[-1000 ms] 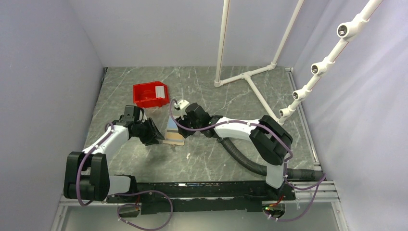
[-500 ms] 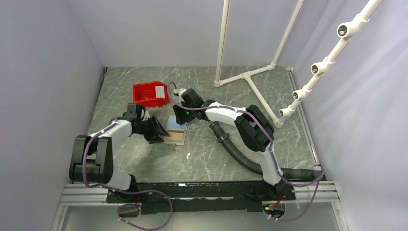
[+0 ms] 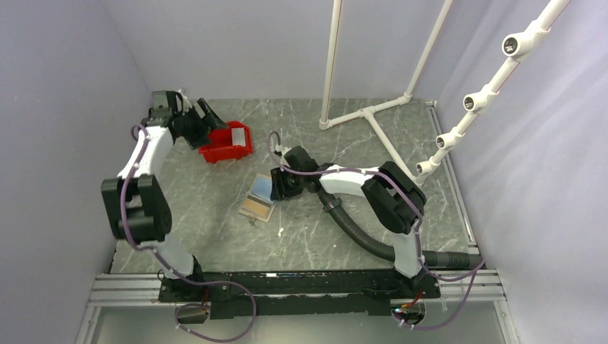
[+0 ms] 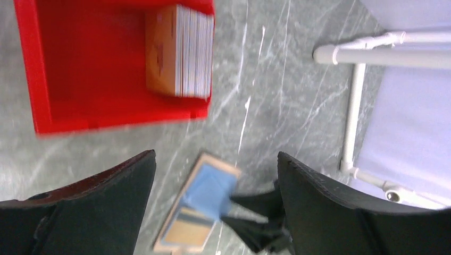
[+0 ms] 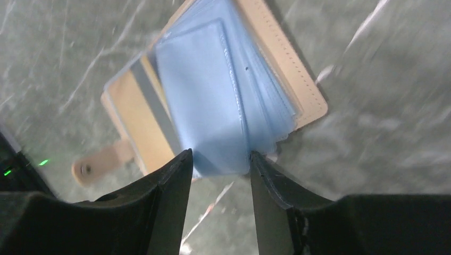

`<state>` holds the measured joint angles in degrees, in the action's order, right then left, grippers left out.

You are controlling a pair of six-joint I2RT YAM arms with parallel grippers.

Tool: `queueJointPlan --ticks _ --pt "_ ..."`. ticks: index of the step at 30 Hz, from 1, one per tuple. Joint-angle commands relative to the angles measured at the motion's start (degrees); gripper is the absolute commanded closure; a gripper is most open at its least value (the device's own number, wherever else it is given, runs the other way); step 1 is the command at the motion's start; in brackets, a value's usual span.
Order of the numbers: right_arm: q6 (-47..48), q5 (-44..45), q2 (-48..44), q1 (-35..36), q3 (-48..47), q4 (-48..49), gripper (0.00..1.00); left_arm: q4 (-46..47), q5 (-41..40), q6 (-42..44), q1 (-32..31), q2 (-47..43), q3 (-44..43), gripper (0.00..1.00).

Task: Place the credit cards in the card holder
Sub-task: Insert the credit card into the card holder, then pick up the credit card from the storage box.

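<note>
one left hand [image 4: 215, 158] near red bin [image 4: 80, 69], right hand [image 5: 218, 155] at card holder [image 5: 284, 69]

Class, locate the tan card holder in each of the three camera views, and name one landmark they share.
Top external: card holder lies open near the picture's centre.
Left wrist: bottom centre, below the red bin.
Right wrist: fills the upper middle.
Shared landmark: the right gripper at its blue sleeves.

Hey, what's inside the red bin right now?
A stack of cards stands on edge at one end of the red bin. Only the stack's orange-brown outer face and the card edges show; the other faces are covered.
</note>
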<state>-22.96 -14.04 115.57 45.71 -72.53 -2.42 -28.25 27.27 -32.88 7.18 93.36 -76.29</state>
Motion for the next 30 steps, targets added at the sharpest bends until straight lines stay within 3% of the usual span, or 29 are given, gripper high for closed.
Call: queueJointPlan --ticks 1,4,9,12,20,30 --pt "-11.72 -10.66 -5.63 0.57 6.84 3.61 0.54 -4.49 -0.74 4.52 -0.41 11.27 -11.47 0.12" --pt "-13.69 -12.95 -10.85 0.6 9.76 6.83 0.54 -5.19 -2.27 6.06 -1.99 17.22 -17.19 0.13" --pt "-5.88 -8.56 -14.21 -1.43 6.67 0.09 0.51 -8.23 -7.74 8.94 -5.93 24.94 -25.35 0.19" --pt "-3.76 -8.6 -15.48 -3.57 7.77 0.75 0.51 -7.95 -10.06 9.15 -6.82 27.95 -27.87 0.17" --pt "-2.66 -8.74 -15.72 -5.79 9.09 1.05 0.51 -9.77 -5.09 7.58 -6.83 35.93 -35.41 0.11" --pt "-2.4 -8.99 -15.72 -6.86 9.77 1.81 0.51 -8.37 1.27 5.5 -6.82 38.0 -36.0 0.16"
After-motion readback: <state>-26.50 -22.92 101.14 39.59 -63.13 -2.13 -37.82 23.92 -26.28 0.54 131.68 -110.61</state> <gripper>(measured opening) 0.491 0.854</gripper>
